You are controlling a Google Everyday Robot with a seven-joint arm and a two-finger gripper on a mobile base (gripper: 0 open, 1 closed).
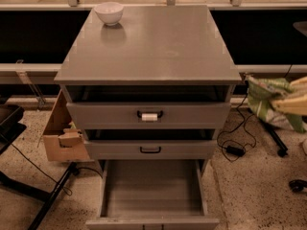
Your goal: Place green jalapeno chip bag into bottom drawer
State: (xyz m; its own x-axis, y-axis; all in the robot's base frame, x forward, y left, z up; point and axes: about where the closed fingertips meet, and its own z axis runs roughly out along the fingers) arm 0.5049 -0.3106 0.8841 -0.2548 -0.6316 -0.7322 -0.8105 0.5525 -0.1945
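- One green jalapeno chip bag (265, 99) is clamped by the end effector (290, 102), right of the cabinet (148, 51).
- Snagging on the bottom drawer (151, 190) front is risked if lowered early.

The grey cabinet top (158, 47) carried a white bowl (109, 12) at its 11 o'clock corner. On the speckled floor (249, 195), a cardboard box (62, 133) stood at the cabinet's 9 o'clock and a black cable (235, 145) lay at 3 o'clock. Above the cable, the gripper (290, 102) clasped the green jalapeno chip bag (264, 99).

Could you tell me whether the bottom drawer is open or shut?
Open: the bottom drawer sticks out, floor bare. The hand holds the chip bag beside the cabinet.
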